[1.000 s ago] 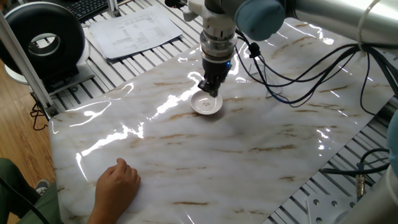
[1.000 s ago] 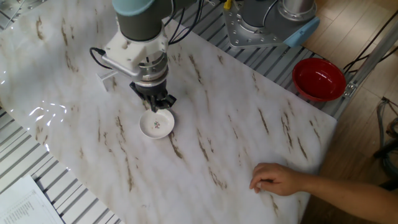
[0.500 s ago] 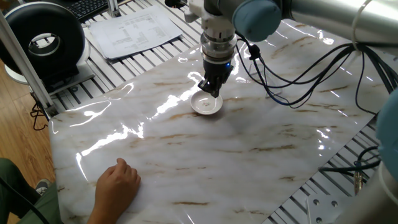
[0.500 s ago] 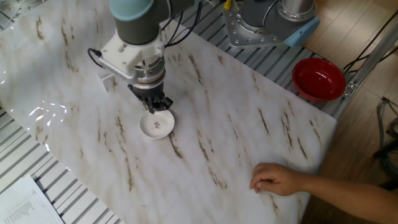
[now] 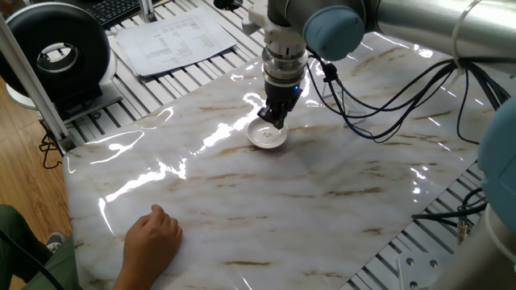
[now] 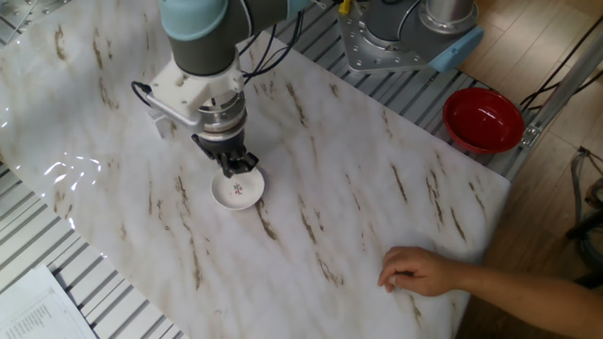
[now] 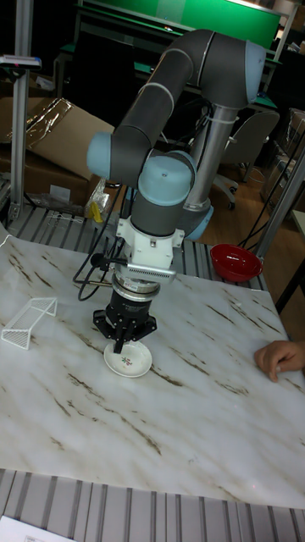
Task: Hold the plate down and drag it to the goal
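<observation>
I note that over the last second the gripper (image 6: 232, 168), fingers drawn together, has shifted to the plate's (image 6: 237, 192) rim on the marble sheet (image 6: 358, 188), so pressing can begin; the plate itself is unmoved.

A marble-patterned glossy sheet (image 5: 322, 185) is laid over a ribbed metal surface (image 6: 396, 71); glare streaks are seen on it. Wooden floor (image 5: 24, 173) is visible at one side. A printed paper (image 5: 173, 40) and a keyboard (image 5: 113, 10) are set near the far edge. Cardboard boxes (image 7: 63, 135) and a green panel (image 7: 195, 13) are seen behind, in dim light.
</observation>
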`<state>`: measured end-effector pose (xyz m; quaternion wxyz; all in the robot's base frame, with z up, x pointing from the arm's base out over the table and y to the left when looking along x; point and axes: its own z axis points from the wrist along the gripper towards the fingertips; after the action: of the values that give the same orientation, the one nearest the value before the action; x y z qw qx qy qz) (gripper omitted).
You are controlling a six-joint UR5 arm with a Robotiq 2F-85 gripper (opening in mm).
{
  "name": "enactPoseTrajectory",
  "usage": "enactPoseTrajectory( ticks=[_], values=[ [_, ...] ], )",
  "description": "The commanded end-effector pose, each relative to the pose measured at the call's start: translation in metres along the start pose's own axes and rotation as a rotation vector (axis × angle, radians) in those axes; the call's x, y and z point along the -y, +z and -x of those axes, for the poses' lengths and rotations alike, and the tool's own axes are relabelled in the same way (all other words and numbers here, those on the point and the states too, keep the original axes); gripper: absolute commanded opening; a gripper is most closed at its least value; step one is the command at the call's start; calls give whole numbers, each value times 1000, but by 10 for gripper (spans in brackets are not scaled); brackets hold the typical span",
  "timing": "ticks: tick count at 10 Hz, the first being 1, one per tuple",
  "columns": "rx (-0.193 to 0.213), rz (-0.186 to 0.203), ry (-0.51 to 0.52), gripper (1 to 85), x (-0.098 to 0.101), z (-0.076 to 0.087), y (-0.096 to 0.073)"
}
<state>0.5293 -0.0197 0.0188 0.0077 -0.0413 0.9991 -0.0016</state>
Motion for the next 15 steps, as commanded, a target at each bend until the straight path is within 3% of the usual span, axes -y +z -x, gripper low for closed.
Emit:
enactPoseTrajectory(
  ticks=[1,6,10,15],
  values=[
    [22,20,12,13,-5,1,12],
    [27,-7,-15,13,11,-1,17],
    [1,-29,-54,13,37,-7,0],
    [22,-15,-88,13,60,-11,7]
  ],
)
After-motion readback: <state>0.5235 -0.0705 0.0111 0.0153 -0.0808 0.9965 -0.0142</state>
